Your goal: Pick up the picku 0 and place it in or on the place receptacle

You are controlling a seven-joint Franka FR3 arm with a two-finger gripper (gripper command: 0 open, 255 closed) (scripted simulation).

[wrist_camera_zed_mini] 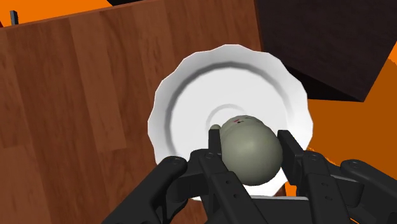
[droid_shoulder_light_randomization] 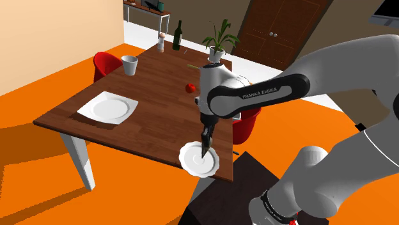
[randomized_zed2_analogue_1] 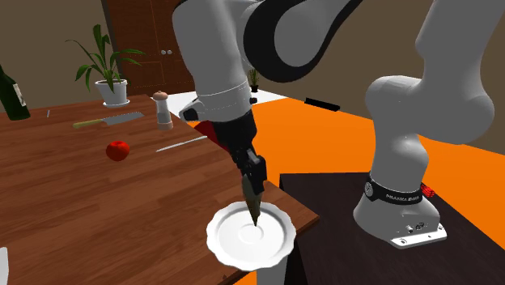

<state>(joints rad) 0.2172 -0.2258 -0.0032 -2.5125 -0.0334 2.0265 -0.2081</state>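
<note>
While the pincer (wrist_camera_zed_mini: 249, 137) stood clenched on a grey-green object (wrist_camera_zed_mini: 252, 158), a white plate (wrist_camera_zed_mini: 191, 83) lay directly below them both.

The grey-green rounded object (wrist_camera_zed_mini: 247, 150) between my jaws hides part of the white scalloped plate (wrist_camera_zed_mini: 184, 95); the dark green bottle (randomized_zed2_analogue_1: 11, 95) is cut by the second exterior view's left edge.

Red fruit (randomized_zed2_analogue_1: 118, 150), knife (randomized_zed2_analogue_1: 109, 121), potted plant (randomized_zed2_analogue_1: 109, 81) on wooden table (randomized_zed2_analogue_1: 81, 214).
</note>
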